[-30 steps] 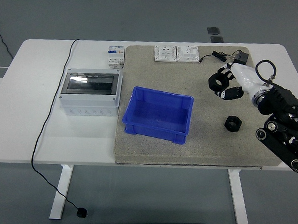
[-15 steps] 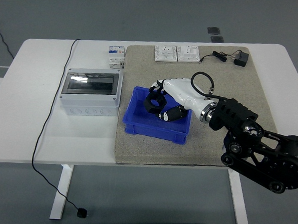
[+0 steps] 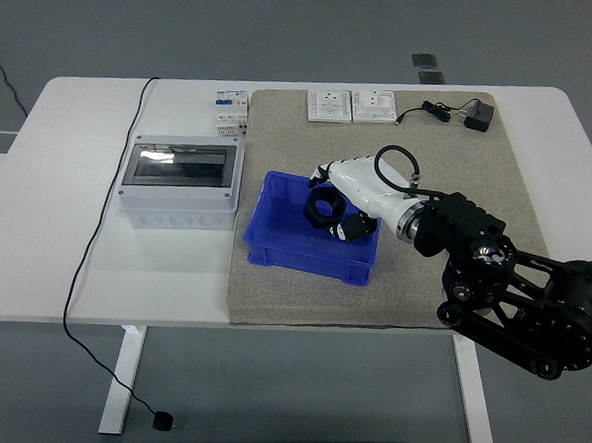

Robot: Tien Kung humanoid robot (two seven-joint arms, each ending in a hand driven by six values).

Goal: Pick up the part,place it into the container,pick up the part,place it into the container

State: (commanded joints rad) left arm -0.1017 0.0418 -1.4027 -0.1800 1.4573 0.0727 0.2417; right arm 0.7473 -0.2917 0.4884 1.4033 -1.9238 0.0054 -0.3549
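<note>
The right hand (image 3: pixel 338 206) reaches in from the table's right side and hangs over the blue container (image 3: pixel 275 242), fingers curled around a black ring-shaped part (image 3: pixel 323 207). The container sits near the front-left corner of the grey mat (image 3: pixel 477 171), approx. at table center.

The blue container (image 3: pixel 312 227) sits on a grey mat (image 3: pixel 477 171) — it serves as the landmark. Over its right half hovers the right hand (image 3: pixel 338 206), fingers curled around a black ring-shaped part (image 3: pixel 323 207), with the black arm (image 3: pixel 511 292) running off to the container's lower right. Left of the container stands a grey enclosure box (image 3: pixel 179 184); beyond it — at the mat's far edge — lie two white switch plates (image 3: pixel 351 105).
</note>
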